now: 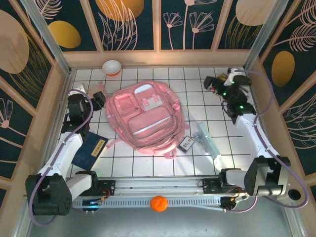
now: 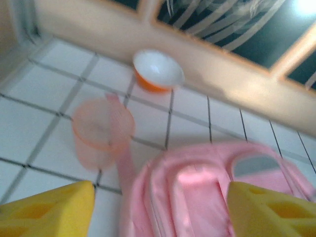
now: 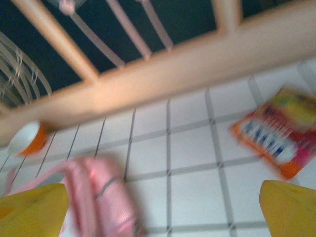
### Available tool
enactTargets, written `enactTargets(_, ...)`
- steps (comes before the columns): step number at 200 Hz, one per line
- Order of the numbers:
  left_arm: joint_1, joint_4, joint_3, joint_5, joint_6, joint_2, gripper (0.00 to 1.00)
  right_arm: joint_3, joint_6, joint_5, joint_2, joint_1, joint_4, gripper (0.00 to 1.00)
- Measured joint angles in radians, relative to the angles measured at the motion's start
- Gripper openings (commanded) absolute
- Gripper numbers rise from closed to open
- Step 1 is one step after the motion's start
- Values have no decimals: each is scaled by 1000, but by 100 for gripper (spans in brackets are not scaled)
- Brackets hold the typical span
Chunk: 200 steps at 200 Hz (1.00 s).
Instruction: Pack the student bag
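Pink soft fabric of the student bag (image 1: 145, 121), flat at mid-counter (image 1: 192, 103), pockets up. Probably light and floppy, sagging if lifted; best pinched at strap or zipper trim. Left fingers (image 2: 44, 210) and right fingers (image 3: 291, 210) apart, empty.

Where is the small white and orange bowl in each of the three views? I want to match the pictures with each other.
Top external: the bowl is near the top, left of centre, against the wooden rail.
Left wrist: the bowl is upper centre, by the same rail, beyond the pink cup.
Right wrist: the bowl is at the left edge, below the rail.
Shared landmark: the student bag, nearer to the camera than the bowl in every view.
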Motion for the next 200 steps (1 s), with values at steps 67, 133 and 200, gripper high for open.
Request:
enactTargets(67,0,-77,-134,312,-184,111,44,-29,212,17,193,378,-167,63)
enactTargets(133,-15,40,-148,418,-224,270,36,-84,372,67,327,496,-117,53)
enactTargets(200,-40,110,-58,366,-216,464,36,-181,590,122,327,648,13,53)
